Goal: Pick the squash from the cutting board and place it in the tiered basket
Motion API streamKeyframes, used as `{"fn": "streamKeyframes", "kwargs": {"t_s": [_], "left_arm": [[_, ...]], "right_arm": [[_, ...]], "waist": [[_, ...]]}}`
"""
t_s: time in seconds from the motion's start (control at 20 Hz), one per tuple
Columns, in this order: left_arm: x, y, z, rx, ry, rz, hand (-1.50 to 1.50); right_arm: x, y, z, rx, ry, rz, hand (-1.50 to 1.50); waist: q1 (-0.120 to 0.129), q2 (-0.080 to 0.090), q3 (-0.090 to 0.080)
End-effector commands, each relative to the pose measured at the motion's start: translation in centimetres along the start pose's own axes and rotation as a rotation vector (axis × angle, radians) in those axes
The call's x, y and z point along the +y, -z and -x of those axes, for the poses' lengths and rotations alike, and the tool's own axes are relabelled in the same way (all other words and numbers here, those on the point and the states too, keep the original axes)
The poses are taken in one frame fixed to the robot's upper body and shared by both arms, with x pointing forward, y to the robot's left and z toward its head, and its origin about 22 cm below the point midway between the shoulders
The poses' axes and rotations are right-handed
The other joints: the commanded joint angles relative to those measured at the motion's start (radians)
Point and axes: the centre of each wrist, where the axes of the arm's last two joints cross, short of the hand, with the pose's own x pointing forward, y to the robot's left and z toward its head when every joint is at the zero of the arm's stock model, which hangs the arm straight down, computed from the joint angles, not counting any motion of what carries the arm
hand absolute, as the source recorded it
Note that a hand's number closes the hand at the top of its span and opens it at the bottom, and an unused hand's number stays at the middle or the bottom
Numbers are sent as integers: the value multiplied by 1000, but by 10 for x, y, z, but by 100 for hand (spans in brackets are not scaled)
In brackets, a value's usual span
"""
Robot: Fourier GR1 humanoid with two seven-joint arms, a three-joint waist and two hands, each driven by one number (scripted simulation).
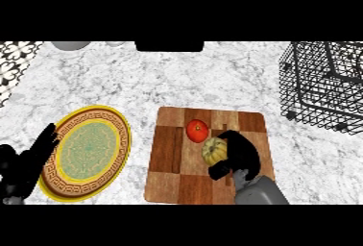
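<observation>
A small yellow-green squash [213, 150] lies on the wooden cutting board [174, 163], just below a red tomato [198, 130]. My right hand [243, 156] is on the board, its fingers curled round the squash's right side and its thumb below it. The black wire tiered basket [322, 84] stands at the far right of the marble counter. My left hand [25, 166] rests open at the left edge, beside the plate.
A round patterned plate [86, 151] with a yellow rim lies left of the board. A grey round object [69, 45] and a dark object [169, 46] sit along the counter's back edge. A patterned surface [14, 60] shows at the upper left.
</observation>
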Motion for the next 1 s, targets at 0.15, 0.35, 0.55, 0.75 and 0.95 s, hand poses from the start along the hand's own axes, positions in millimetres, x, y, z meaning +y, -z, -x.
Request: {"fn": "streamKeyframes", "kwargs": {"t_s": [0.15, 0.35, 0.55, 0.75, 0.95], "left_arm": [[-1, 11, 2, 7, 1, -2, 0], [-9, 2, -14, 2, 13, -18, 0], [-10, 3, -3, -1, -3, -3, 0], [-11, -2, -4, 7, 3, -1, 0], [-1, 7, -12, 18, 16, 6, 0]], "right_arm": [[15, -3, -4, -59, 35, 76, 150], [13, -12, 9, -60, 83, 151, 150], [-12, -50, -18, -45, 108, 229, 150], [10, -72, -52, -163, -32, 324, 150], [19, -98, -81, -286, -172, 431, 150]], "waist": [[0, 8, 7], [-2, 6, 8], [-3, 6, 7], [13, 6, 7], [17, 6, 6]]}}
